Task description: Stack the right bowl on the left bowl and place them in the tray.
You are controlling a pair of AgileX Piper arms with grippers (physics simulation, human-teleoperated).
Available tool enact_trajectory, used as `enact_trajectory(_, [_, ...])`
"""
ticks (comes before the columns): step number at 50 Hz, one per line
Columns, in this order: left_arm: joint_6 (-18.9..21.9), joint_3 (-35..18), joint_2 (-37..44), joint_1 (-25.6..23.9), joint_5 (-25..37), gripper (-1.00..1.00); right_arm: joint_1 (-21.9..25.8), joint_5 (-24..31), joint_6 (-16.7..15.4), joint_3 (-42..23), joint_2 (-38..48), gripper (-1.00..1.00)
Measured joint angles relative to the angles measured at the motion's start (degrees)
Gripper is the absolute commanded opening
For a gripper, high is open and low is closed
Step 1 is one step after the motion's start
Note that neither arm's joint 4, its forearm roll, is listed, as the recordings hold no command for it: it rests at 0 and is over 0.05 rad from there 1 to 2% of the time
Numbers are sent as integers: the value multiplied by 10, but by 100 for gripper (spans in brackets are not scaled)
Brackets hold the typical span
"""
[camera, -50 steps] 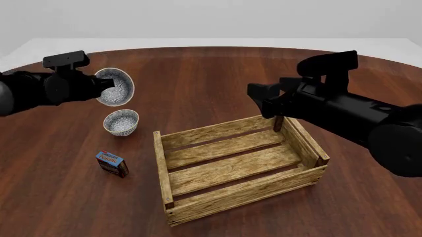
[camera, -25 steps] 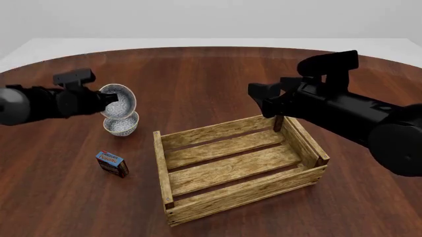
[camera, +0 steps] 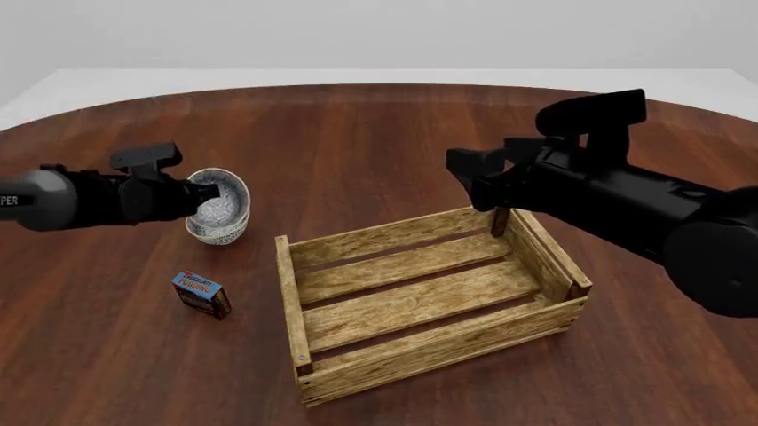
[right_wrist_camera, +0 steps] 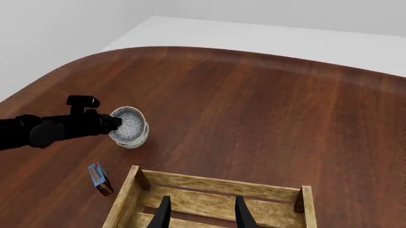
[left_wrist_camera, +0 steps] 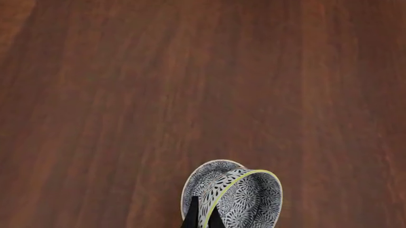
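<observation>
Two alike patterned bowls sit at the left of the table; looks do not tell which is which. My left gripper point(camera: 193, 197) is shut on the rim of the upper bowl point(camera: 225, 193), which rests tilted in the lower bowl point(camera: 220, 232) standing on the table. In the left wrist view my gripper point(left_wrist_camera: 203, 219) pinches the upper bowl's point(left_wrist_camera: 250, 199) rim, with the lower bowl point(left_wrist_camera: 209, 173) behind it. The wooden tray point(camera: 438, 355) stands at centre right, holding nothing. My right gripper point(camera: 484, 186) hovers open over its far edge; its gripper point(right_wrist_camera: 203, 213) shows above the tray point(right_wrist_camera: 216, 183).
A small blue box point(camera: 199, 294) lies on the table in front of the bowls, left of the tray; it also shows in the right wrist view point(right_wrist_camera: 98, 176). The bowls point(right_wrist_camera: 130, 127) and left arm point(right_wrist_camera: 51, 130) show there too.
My left gripper has come down and towards me with the bowl, from well above the standing bowl to resting in it. The right arm has not moved.
</observation>
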Motion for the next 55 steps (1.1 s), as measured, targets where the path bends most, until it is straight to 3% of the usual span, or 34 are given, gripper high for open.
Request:
enact_trajectory(13, [-2,2,12,0,-8,-100,0,-1,0,0,1,100])
enact_trajectory(14, [-1,2,11,0,-7,100,0,-1,0,0,1,100])
enact_trajectory(41, [13,28,-63,-15,-4,100,0,-3,-2,1,6,100])
enact_trajectory(55, [81,56,-119,-49,12,100,1,-3,-4,1,7,100])
